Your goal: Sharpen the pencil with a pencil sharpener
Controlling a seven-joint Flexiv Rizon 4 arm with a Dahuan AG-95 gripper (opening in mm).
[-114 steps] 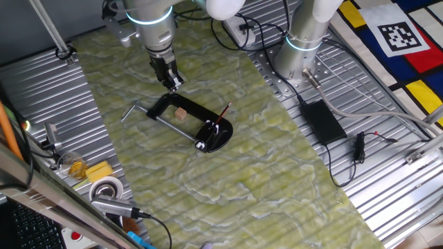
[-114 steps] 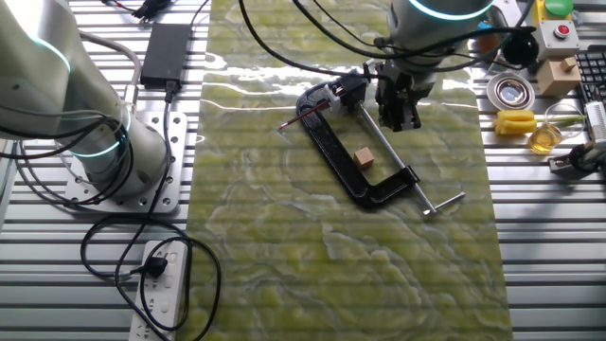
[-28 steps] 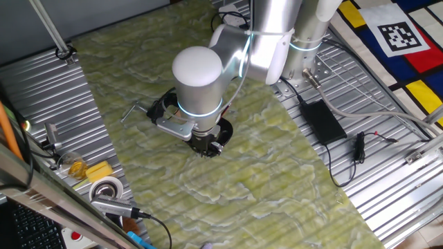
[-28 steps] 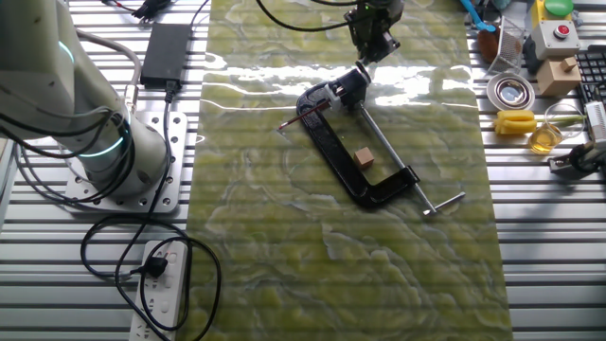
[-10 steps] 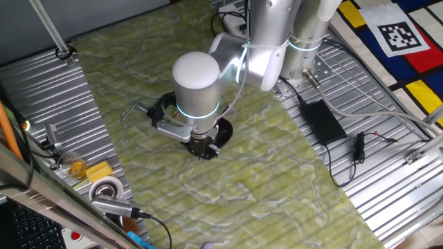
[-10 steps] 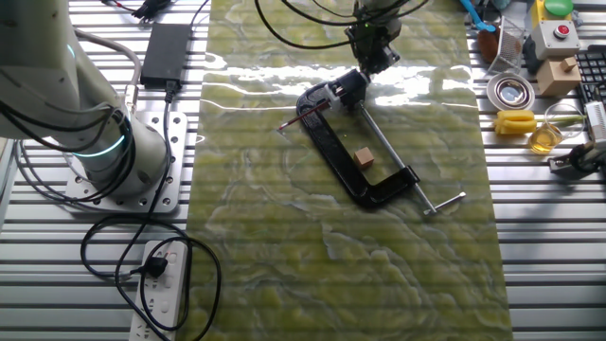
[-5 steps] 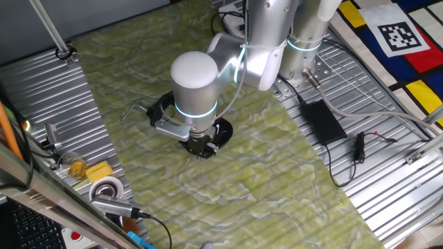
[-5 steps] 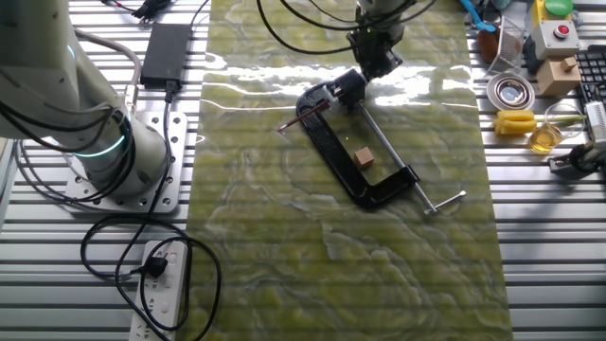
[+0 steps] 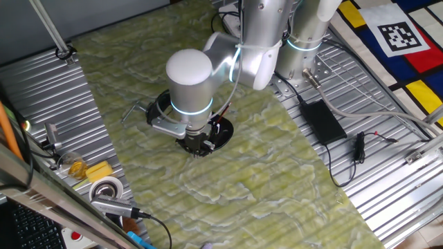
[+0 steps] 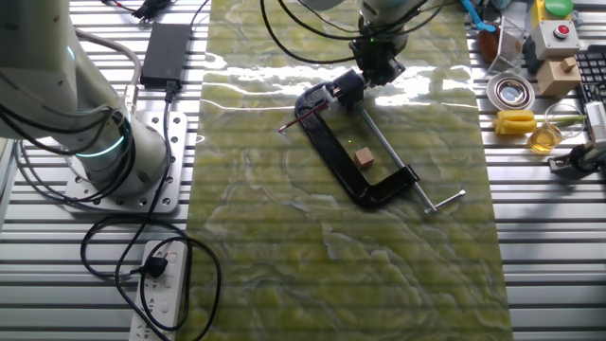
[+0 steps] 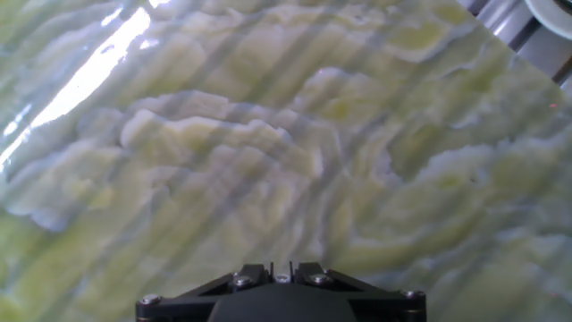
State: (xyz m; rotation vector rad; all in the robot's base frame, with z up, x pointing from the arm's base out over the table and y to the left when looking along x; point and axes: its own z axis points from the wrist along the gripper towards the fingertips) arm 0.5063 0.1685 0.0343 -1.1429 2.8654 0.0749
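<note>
Pencil (image 10: 305, 116) is seen as a thin dark red stick resting on the black C-clamp and sticking out over the green marbled mat (image 10: 284, 265), its one end near the black disc (image 9: 220, 133); in one fixed view it is largely visible beside the arm. The gripper (image 10: 377, 62) is held low over the mat just beyond the clamp's head, and nothing is seen between the jaws; they stand nearly closed, and the fingers are shown at the bottom of the hand view, where otherwise only the black base of the hand and blurred mat are seen. A small wooden block (image 10: 364, 158) is set inside the clamp's frame, and the silver clamp rod (image 10: 398, 163) runs toward its handle bar. The mat is spread over a desk (image 10: 540, 246) of ribbed metal. A black power brick (image 9: 321, 121) with cables lies on the ribbed metal beside the arm's base (image 9: 297, 62). At the desk's edge a roll of tape (image 10: 509, 92), a yellow object (image 10: 516, 121) and a box with a red button (image 10: 553, 33) are gathered. A white power strip (image 10: 159, 284) lies near the second arm base (image 10: 104, 142).
</note>
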